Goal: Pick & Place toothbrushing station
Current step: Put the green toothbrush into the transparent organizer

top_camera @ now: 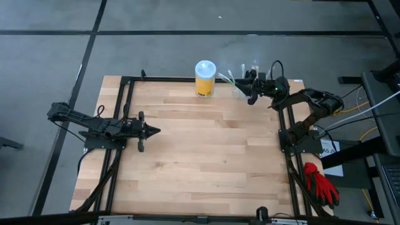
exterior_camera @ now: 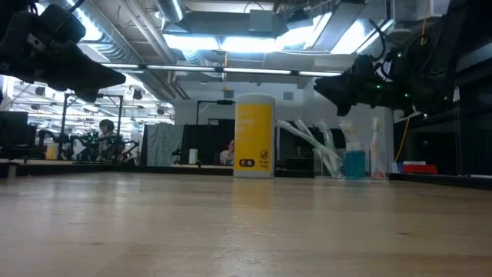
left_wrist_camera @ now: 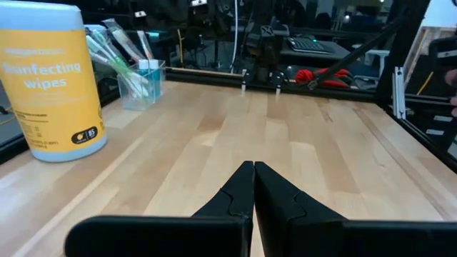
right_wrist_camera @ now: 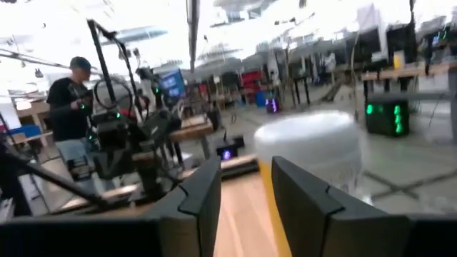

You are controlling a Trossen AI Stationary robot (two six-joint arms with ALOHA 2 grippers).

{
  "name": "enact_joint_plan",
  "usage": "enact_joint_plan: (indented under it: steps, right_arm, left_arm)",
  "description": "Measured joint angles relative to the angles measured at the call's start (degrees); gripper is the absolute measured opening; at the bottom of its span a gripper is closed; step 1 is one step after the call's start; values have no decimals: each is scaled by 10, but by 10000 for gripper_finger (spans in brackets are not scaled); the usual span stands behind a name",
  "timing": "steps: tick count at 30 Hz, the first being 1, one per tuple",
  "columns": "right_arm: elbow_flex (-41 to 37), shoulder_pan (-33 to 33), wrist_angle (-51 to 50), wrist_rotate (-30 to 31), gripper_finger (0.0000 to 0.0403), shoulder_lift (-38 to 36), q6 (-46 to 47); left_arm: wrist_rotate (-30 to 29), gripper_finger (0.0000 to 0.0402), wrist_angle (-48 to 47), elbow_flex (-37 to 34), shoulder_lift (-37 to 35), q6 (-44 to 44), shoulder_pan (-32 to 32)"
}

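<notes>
Your toothbrushing station sits at table's far edge, just right of yellow wipes canister; clear holder carries slanted toothbrushes and blue-capped item; contents hard to identify further. Your right gripper hangs raised above station, fingers narrowly parted, holding nothing; holder itself hidden in right wrist view. Your left gripper waits mid-table left, fingers pressed together, empty.

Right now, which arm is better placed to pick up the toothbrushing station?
The right. The right gripper hangs open over the table's far edge, right above the toothbrushing station. The left gripper waits shut over the table's middle-left, farther off.
</notes>
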Motion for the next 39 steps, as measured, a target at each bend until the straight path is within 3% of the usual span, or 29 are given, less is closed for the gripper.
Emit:
enact_joint_plan:
  steps: [5,13,16,21,32,39]
  right_arm:
    - [0,28,-126,35,111,-34,-77]
    - [22,122,-259,182,86,-56,-201]
    - [75,174,-405,230,80,-57,-292]
    - [185,217,-634,377,77,-54,-406]
    - [349,213,-866,457,77,-54,-525]
    - [357,193,-889,427,108,-48,-495]
  left_arm:
    - [-3,3,0,0,0,-3,0]
    - [-10,3,1,0,8,-17,0]
    - [-18,3,1,0,15,-21,0]
    - [-21,3,1,0,25,-33,0]
    - [-17,3,1,0,43,-46,0]
    - [-16,3,1,0,46,-43,0]
